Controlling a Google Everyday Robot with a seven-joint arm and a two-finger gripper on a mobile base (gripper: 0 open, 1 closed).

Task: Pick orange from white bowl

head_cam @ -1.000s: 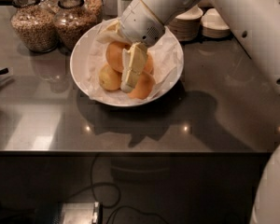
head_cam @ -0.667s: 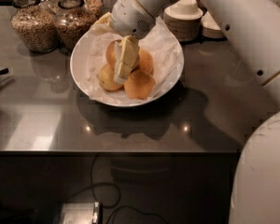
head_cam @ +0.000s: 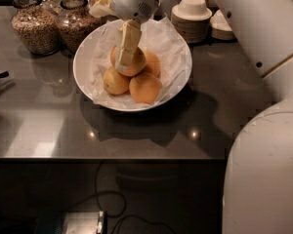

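The white bowl (head_cam: pixel 180 48), lined with crinkled white paper, stands on the dark counter and holds a small pile of fruit. My gripper (head_cam: pixel 126 50) reaches down into the bowl from above. It is open over the orange (head_cam: pixel 138 64), the round golden fruit on top of the pile. One cream finger (head_cam: pixel 127 42) lies across the orange's front; the other is up to the left, away from it. A paler yellowish fruit (head_cam: pixel 115 81) lies at the front left, an orange-coloured fruit (head_cam: pixel 145 88) at the front right, and a smaller one (head_cam: pixel 154 63) at the right.
Two glass jars of grain (head_cam: pixel 34 26) (head_cam: pixel 74 23) stand left of the bowl. Stacked cream bowls (head_cam: pixel 191 14) and plates (head_cam: pixel 219 24) stand behind it on the right. My white arm (head_cam: pixel 263 38) and body fill the right side. The counter's front edge (head_cam: pixel 107 157) runs across.
My gripper has risen out of the pile and shifted left and toward the back of the bowl. The other fruit lie as before.
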